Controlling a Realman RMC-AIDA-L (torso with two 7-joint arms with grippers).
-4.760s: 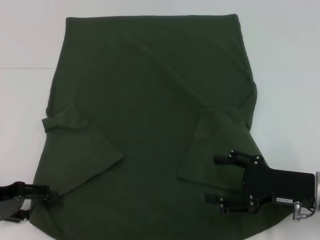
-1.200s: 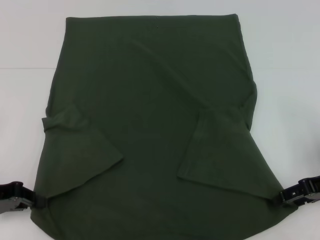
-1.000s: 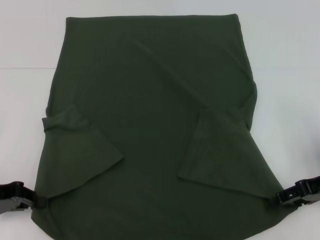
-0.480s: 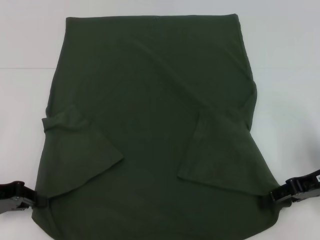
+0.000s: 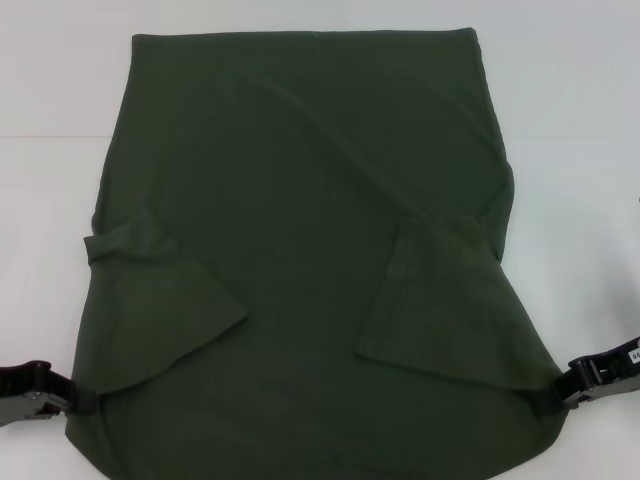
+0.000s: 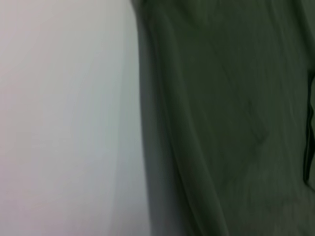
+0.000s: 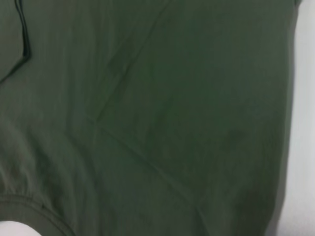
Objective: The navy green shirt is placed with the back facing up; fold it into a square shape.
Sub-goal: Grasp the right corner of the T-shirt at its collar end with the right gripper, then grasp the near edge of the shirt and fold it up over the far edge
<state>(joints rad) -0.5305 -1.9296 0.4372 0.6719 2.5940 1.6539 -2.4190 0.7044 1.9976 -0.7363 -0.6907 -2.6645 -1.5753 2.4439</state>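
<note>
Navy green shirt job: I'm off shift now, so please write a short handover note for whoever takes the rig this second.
Left gripper: at the near left edge of the navy green shirt, low at the table.
Right gripper: at the near right edge, same height.
The left has pinched the cloth; the right is still closing on it.
Shirt: flat, back up, both sleeves folded inward onto the body.
Done: sleeve folds.
Left: probably carry the near edge away from the robot to halve the length, then square it up.
</note>
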